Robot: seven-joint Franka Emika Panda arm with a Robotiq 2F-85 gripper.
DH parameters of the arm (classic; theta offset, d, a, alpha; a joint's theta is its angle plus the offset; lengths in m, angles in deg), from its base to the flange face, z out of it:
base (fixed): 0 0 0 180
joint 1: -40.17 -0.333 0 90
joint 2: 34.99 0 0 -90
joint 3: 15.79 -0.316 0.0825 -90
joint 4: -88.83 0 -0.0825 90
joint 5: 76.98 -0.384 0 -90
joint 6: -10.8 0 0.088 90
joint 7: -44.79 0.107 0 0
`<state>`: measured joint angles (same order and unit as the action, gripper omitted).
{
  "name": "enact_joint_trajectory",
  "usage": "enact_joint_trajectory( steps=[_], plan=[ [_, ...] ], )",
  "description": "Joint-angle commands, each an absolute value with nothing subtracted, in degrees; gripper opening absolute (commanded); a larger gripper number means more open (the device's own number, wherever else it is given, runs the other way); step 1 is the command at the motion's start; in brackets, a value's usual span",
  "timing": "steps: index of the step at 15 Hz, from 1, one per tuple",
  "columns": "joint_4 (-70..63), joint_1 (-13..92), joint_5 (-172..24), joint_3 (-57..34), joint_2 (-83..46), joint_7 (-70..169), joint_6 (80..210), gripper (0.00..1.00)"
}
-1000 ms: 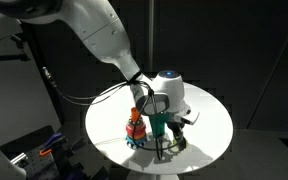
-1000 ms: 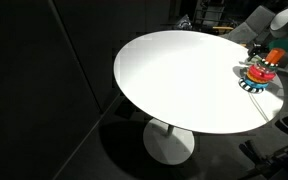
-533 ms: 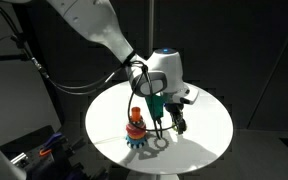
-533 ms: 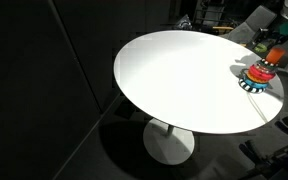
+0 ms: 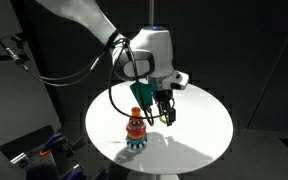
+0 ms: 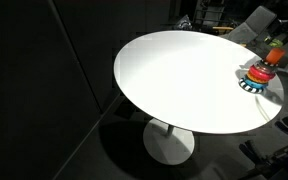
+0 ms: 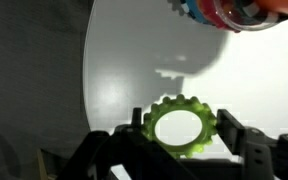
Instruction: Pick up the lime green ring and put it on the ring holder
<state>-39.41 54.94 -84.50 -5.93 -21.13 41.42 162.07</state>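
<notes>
In an exterior view the black 2-finger gripper (image 5: 164, 112) hangs over the round white table (image 5: 206, 132), beside and above the ring holder (image 5: 135, 130), a blue-based toy stacked with red and orange rings; the held ring is probably still below its top.

In an exterior view the ring holder (image 6: 258, 74) stands near the table's edge.

The wrist view shows the jaws clamped on the thin, toothed lime green ring (image 7: 180, 127), its hole facing down for threading. Only the stack's own top stands between.
</notes>
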Motion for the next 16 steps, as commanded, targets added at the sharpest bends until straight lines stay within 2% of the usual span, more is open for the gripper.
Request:
enact_joint_trajectory(
  steps=[1,16],
  plan=[
    [-44.51,54.96,-84.04,-5.87,-28.2,37.64,160.41,0.49],
    [-55.83,49.33,-81.73,-6.85,-40.17,33.95,161.23,0.49]
  ],
)
